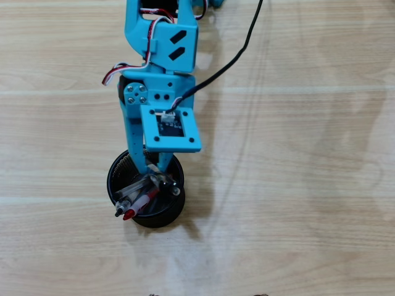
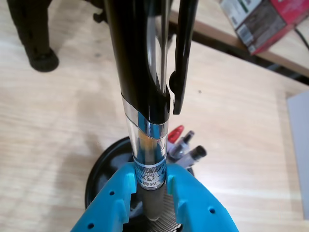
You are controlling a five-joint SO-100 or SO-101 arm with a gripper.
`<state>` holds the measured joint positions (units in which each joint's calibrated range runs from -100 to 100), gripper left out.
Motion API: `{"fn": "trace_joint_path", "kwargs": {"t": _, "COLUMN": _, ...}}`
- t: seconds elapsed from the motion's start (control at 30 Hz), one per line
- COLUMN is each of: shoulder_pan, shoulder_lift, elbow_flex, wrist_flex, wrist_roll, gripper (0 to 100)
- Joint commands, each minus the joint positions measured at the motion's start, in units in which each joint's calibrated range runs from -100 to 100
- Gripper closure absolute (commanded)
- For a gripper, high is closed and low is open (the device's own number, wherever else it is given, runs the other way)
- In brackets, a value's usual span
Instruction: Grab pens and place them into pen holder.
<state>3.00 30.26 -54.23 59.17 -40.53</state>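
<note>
**Last pen poised over the holder**

The blue two-finger gripper (image 2: 150,195) is closed narrowly on a clear pen with a black cap and clip (image 2: 145,72), held upright between the jaws; its lower end hangs directly below them, inside the rim of the round black mesh pen holder (image 2: 104,162); beyond the jaws, a translucent red pen (image 2: 176,131) and two more pens (image 2: 192,151) already lean in the cup; judging from this, the placing step is in hand; the next move calls for parting the jaws so the pen drops in.
</note>
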Motion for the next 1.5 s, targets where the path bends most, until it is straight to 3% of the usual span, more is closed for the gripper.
{"fn": "trace_joint_path", "kwargs": {"t": 0.0, "shoulder_pan": -0.17, "shoulder_lift": 0.26, "elbow_flex": -0.23, "wrist_flex": -1.46, "wrist_roll": -0.45, "gripper": 98}}
{"fn": "trace_joint_path", "kwargs": {"t": 0.33, "shoulder_pan": 0.23, "shoulder_lift": 0.43, "elbow_flex": 6.47, "wrist_flex": -2.06, "wrist_roll": -1.13, "gripper": 98}}
{"fn": "trace_joint_path", "kwargs": {"t": 0.57, "shoulder_pan": 0.39, "shoulder_lift": 0.43, "elbow_flex": 6.47, "wrist_flex": -2.15, "wrist_roll": -0.56, "gripper": 83}}
{"fn": "trace_joint_path", "kwargs": {"t": 0.83, "shoulder_pan": 0.23, "shoulder_lift": -2.36, "elbow_flex": 3.48, "wrist_flex": -4.12, "wrist_roll": 0.28, "gripper": 83}}
{"fn": "trace_joint_path", "kwargs": {"t": 0.97, "shoulder_pan": -0.01, "shoulder_lift": -9.55, "elbow_flex": -0.59, "wrist_flex": 2.92, "wrist_roll": 8.85, "gripper": 83}}
{"fn": "trace_joint_path", "kwargs": {"t": 1.13, "shoulder_pan": -1.3, "shoulder_lift": -18.68, "elbow_flex": -1.32, "wrist_flex": 28.62, "wrist_roll": 26.37, "gripper": 83}}
{"fn": "trace_joint_path", "kwargs": {"t": 1.27, "shoulder_pan": -5.34, "shoulder_lift": -23.5, "elbow_flex": 0.76, "wrist_flex": 39.37, "wrist_roll": 42.31, "gripper": 83}}
{"fn": "trace_joint_path", "kwargs": {"t": 1.37, "shoulder_pan": -11.55, "shoulder_lift": -27.98, "elbow_flex": 11.81, "wrist_flex": 39.8, "wrist_roll": 52.5, "gripper": 90}}
{"fn": "trace_joint_path", "kwargs": {"t": 1.47, "shoulder_pan": -14.45, "shoulder_lift": -35.08, "elbow_flex": 34.44, "wrist_flex": 38.33, "wrist_roll": 56.79, "gripper": 99}}
